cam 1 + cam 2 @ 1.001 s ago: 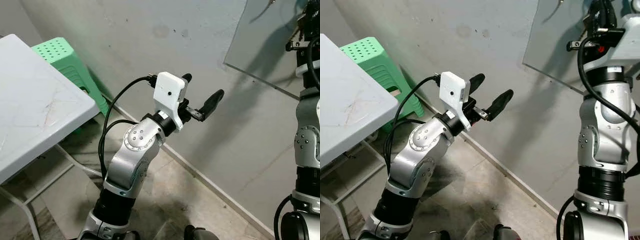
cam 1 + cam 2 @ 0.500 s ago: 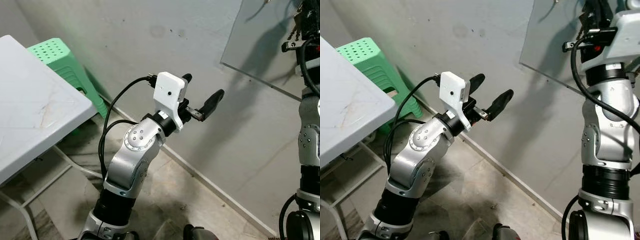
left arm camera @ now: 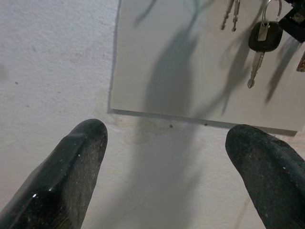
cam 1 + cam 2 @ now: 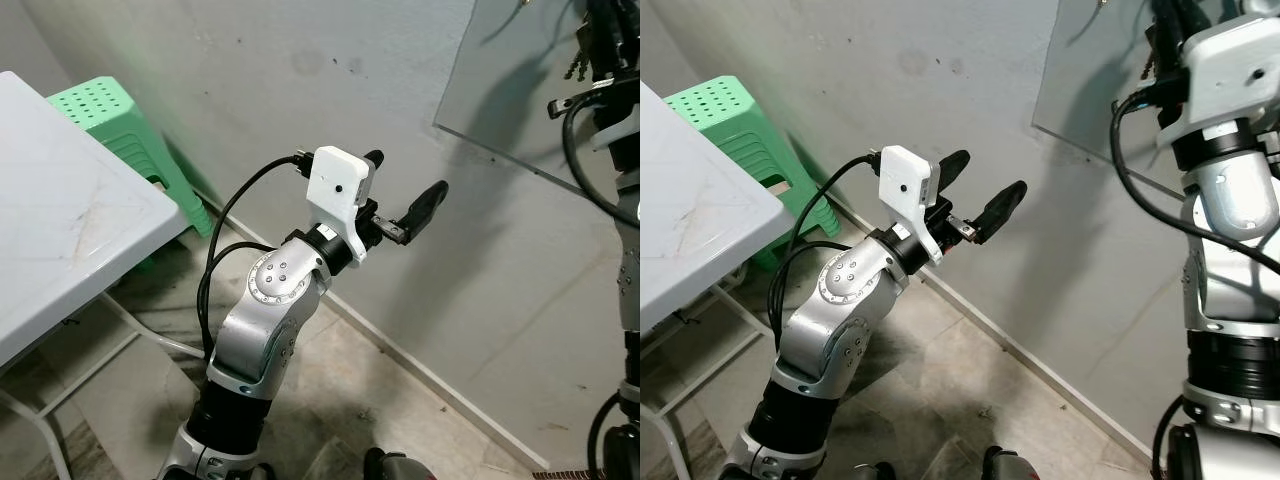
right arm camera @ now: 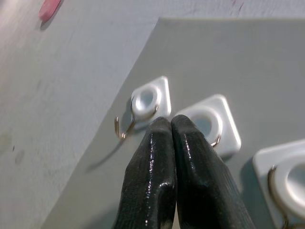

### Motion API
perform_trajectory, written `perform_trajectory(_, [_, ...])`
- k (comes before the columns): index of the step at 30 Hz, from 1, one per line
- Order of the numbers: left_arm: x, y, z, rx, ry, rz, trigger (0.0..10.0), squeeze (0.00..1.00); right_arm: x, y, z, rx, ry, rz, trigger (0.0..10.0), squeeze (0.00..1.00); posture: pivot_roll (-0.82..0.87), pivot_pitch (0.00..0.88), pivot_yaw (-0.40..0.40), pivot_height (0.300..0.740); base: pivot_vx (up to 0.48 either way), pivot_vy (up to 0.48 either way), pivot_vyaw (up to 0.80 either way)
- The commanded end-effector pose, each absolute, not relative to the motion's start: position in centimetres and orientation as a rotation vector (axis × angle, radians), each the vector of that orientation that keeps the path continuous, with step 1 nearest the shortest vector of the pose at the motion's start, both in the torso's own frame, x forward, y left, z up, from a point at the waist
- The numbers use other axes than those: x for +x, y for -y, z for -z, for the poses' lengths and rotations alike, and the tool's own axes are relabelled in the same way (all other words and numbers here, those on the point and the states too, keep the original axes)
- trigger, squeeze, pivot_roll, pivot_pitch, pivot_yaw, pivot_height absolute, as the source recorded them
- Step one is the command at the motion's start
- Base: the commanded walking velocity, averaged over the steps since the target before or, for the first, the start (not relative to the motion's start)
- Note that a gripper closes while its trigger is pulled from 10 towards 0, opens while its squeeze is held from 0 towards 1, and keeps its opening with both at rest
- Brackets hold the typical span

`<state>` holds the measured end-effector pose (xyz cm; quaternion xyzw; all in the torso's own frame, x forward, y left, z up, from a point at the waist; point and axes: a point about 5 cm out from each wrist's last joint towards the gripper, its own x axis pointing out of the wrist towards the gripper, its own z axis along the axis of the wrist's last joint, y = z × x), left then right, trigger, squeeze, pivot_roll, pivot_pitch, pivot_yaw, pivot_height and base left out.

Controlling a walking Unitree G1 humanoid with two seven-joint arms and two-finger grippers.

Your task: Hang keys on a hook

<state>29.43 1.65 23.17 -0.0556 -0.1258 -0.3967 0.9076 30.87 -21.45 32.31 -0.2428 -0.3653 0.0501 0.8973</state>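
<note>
Silver and jointed, left arm (image 4: 265,330) raised from the foreground toward a blotchy grey plaster wall (image 4: 300,90), white camera block on the wrist, black cable looped behind. Left gripper (image 4: 400,195) held in mid-air short of the wall, long black fingers spread wide, nothing between them. Off to the robot's left, corner of a scuffed white folding table (image 4: 70,230) on thin metal legs, with a green perforated plastic stool (image 4: 120,130) pushed against the wall behind it. Below, a marble-patterned tiled floor (image 4: 390,400) meeting the wall along a pale skirting line.

Farther on and higher, to the right, a smooth grey board (image 4: 500,90) fixed flat to the wall, crossed by dark shadows. Right arm (image 4: 1230,200) lifted straight up in front of it, white wrist housing partly masking the board. Right gripper (image 5: 171,126) with glossy black fingertips (image 5: 155,143) pressed together, tips just before two square white plastic hook mounts, each with a thin bent wire hook (image 5: 125,128); a third mount at the edge.

Keys (image 3: 259,47), one black-headed on a ring, hanging from the right gripper in front of the board; two slimmer keys (image 3: 229,16) beside them.
</note>
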Motion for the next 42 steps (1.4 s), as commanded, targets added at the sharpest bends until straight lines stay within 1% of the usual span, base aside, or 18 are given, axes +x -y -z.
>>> perform_trajectory(1, [29.1, -1.6, -23.4, -0.123, 0.271, 0.822, 10.0, 0.0, 30.8, 19.8, -31.6, -0.548, 0.749, -0.206, 10.0, 0.0, -0.05, 0.189, -0.002, 0.74, 0.0, 0.0, 0.0])
perform_trajectory(5, [29.0, -1.6, -23.4, -0.128, 0.269, 0.82, 10.0, 0.0, 30.9, 19.9, -30.9, -0.511, 0.723, -0.21, 10.0, 0.0, -0.05, 0.187, -0.004, 0.74, 0.0, 0.0, 0.0])
perform_trajectory(7, [29.0, -1.6, -23.4, -0.128, 0.27, 0.821, 10.0, 0.0, 30.8, 19.8, -30.6, -0.572, 0.72, -0.22, 10.0, 0.0, -0.05, 0.185, -0.004, 0.74, 0.0, 0.0, 0.0])
perform_trajectory(12, [29.0, -1.6, -23.4, -0.13, 0.269, 0.822, 10.0, 0.0, 30.7, 19.5, -30.4, -0.628, 0.72, -0.242, 10.0, 0.0, -0.05, 0.182, -0.003, 0.74, 0.0, 0.0, 0.0])
perform_trajectory(13, [29.0, -1.5, -23.4, -0.132, 0.268, 0.823, 10.0, 0.0, 30.7, 19.1, -30.3, -0.69, 0.724, -0.262, 10.0, 0.0, -0.06, 0.183, -0.004, 0.74, 0.0, 0.0, 0.0])
perform_trajectory(15, [28.9, -1.5, -23.4, -0.131, 0.268, 0.825, 10.0, 0.0, 30.7, 18.7, -30.2, -0.736, 0.73, -0.279, 10.0, 0.0, -0.06, 0.183, -0.004, 0.74, 0.0, 0.0, 0.0])
perform_trajectory(24, [29.0, -1.4, -23.4, -0.137, 0.267, 0.823, 10.0, 0.0, 30.7, 18.5, -30.3, -0.744, 0.74, -0.287, 10.0, 0.0, -0.05, 0.18, -0.009, 0.74, 0.0, 0.0, 0.0])
perform_trajectory(25, [29.0, -1.5, -23.4, -0.137, 0.269, 0.82, 10.0, 0.0, 30.8, 18.2, -30.1, -0.787, 0.738, -0.302, 10.0, 0.0, -0.05, 0.182, -0.01, 0.74, 0.0, 0.0, 0.0])
perform_trajectory(30, [29.0, -1.6, -23.4, -0.136, 0.27, 0.815, 10.0, 0.0, 30.9, 17.9, -29.6, -0.846, 0.719, -0.339, 10.0, 0.0, -0.05, 0.186, -0.012, 0.74, 0.0, 0.0, 0.0])
perform_trajectory(32, [29.0, -1.6, -23.4, -0.137, 0.269, 0.813, 10.0, 0.0, 31.2, 18.1, -29.3, -0.771, 0.703, -0.334, 10.0, 0.0, -0.05, 0.187, -0.015, 0.74, 0.0, 0.0, 0.0])
perform_trajectory(33, [29.0, -1.6, -23.4, -0.139, 0.271, 0.812, 10.0, 0.0, 31.3, 18.2, -29.2, -0.618, 0.69, -0.328, 10.0, 0.0, -0.05, 0.188, -0.017, 0.74, 0.0, 0.0, 0.0])
perform_trajectory(34, [29.0, -1.6, -23.4, -0.139, 0.272, 0.811, 10.0, 0.0, 31.4, 18.3, -29.2, -0.58, 0.686, -0.325, 10.0, 0.0, -0.05, 0.188, -0.018, 0.74, 0.0, 0.0, 0.0])
perform_trajectory(35, [29.0, -1.6, -23.4, -0.139, 0.272, 0.809, 10.0, 0.0, 31.4, 18.3, -29.2, -0.568, 0.683, -0.327, 10.0, 0.24, -0.05, 0.188, -0.018, 0.74, 0.0, 0.0, 0.0])
perform_trajectory(36, [29.0, -1.6, -23.4, -0.139, 0.271, 0.808, 10.0, 0.0, 31.4, 18.3, -29.1, -0.571, 0.681, -0.329, 10.0, 0.24, -0.05, 0.188, -0.018, 0.74, 0.0, 0.0, 0.0])
perform_trajectory(37, [29.0, -1.6, -23.4, -0.14, 0.271, 0.807, 10.0, 0.0, 31.5, 18.3, -29.1, -0.554, 0.676, -0.329, 10.0, 1.0, -0.05, 0.188, -0.019, 0.74, 0.0, 0.0, 0.0])
perform_trajectory(41, [29.0, -1.7, -23.4, -0.141, 0.27, 0.803, 10.0, 0.0, 31.5, 18.6, -28.9, -0.404, 0.668, -0.313, 10.0, 1.0, -0.05, 0.19, -0.018, 0.74, 0.0, 0.0, 0.0])
perform_trajectory(42, [29.0, -1.7, -23.4, -0.14, 0.27, 0.803, 10.0, 0.0, 31.5, 18.8, -28.9, -0.343, 0.67, -0.305, 10.0, 1.0, -0.05, 0.191, -0.018, 0.74, 0.0, 0.0, 0.0])
